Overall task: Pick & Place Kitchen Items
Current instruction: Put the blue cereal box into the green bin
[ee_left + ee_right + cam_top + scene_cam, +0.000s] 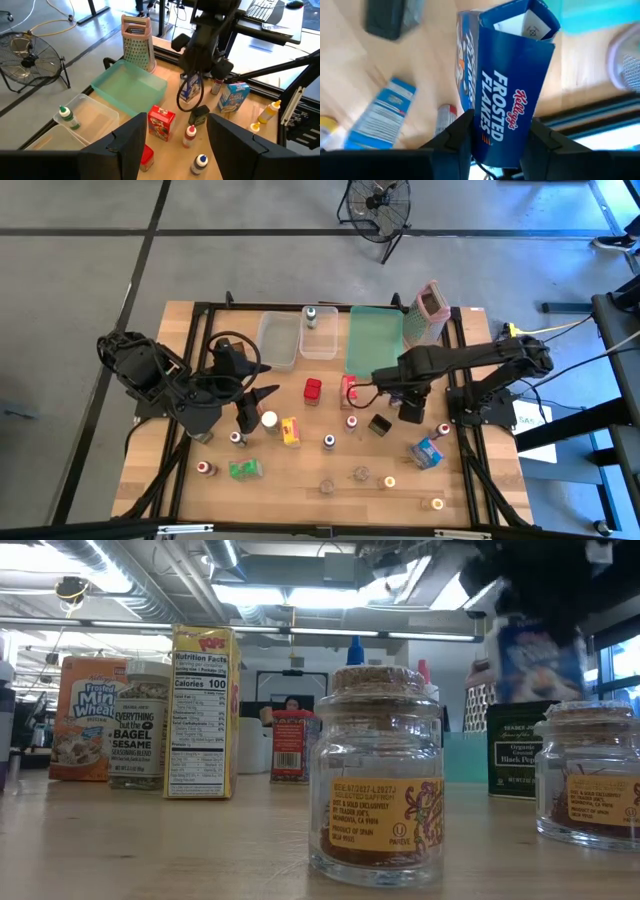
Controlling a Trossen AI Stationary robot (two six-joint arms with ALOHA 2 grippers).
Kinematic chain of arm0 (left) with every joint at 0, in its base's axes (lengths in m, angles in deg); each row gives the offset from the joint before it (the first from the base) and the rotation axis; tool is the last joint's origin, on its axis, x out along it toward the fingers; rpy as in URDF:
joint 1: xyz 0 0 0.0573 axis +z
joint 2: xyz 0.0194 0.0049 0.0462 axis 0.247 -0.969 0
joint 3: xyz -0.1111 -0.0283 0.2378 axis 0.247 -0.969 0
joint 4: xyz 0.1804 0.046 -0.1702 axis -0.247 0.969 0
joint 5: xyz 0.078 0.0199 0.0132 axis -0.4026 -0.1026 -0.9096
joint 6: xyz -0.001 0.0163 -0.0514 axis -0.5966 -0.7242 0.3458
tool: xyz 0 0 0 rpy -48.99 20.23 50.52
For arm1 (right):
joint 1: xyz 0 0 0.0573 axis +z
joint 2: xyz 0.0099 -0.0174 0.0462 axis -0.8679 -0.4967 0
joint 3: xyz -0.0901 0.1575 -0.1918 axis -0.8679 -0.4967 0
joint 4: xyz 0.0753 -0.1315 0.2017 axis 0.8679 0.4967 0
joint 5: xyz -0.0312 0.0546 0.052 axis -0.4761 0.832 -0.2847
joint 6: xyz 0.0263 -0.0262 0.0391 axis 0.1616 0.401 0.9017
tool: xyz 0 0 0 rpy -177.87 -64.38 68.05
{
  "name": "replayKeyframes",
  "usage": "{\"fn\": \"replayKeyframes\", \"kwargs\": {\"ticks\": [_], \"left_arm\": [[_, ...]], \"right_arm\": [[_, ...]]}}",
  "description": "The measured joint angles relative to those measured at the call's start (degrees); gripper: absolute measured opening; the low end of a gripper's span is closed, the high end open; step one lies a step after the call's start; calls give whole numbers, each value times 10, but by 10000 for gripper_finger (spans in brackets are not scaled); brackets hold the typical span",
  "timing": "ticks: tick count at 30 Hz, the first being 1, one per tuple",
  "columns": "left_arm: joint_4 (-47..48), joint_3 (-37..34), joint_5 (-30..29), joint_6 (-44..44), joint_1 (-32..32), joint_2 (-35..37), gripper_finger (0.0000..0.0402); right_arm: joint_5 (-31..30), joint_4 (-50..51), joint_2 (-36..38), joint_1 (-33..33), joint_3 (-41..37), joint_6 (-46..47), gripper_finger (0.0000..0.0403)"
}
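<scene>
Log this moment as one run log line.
right end effector: shut on Frosted Flakes box, lifted | left end effector: open, empty, waiting over table

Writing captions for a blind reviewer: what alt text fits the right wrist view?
The right tool grips a blue Frosted Flakes box between its two dark fingers, above the wooden table. Below it lie a lighter blue box, a red-capped bottle and a dark packet.
</scene>
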Motion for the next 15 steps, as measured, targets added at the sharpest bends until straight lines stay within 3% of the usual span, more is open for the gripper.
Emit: {"fn": "replayKeyframes", "kwargs": {"ticks": [7,15], "left_arm": [[8,0,5,0,-1,0,203],[34,0,8,0,-1,0,204]], "right_arm": [[-6,-3,8,-1,115,-24,124],[-104,-3,9,-17,219,-77,124]]}}
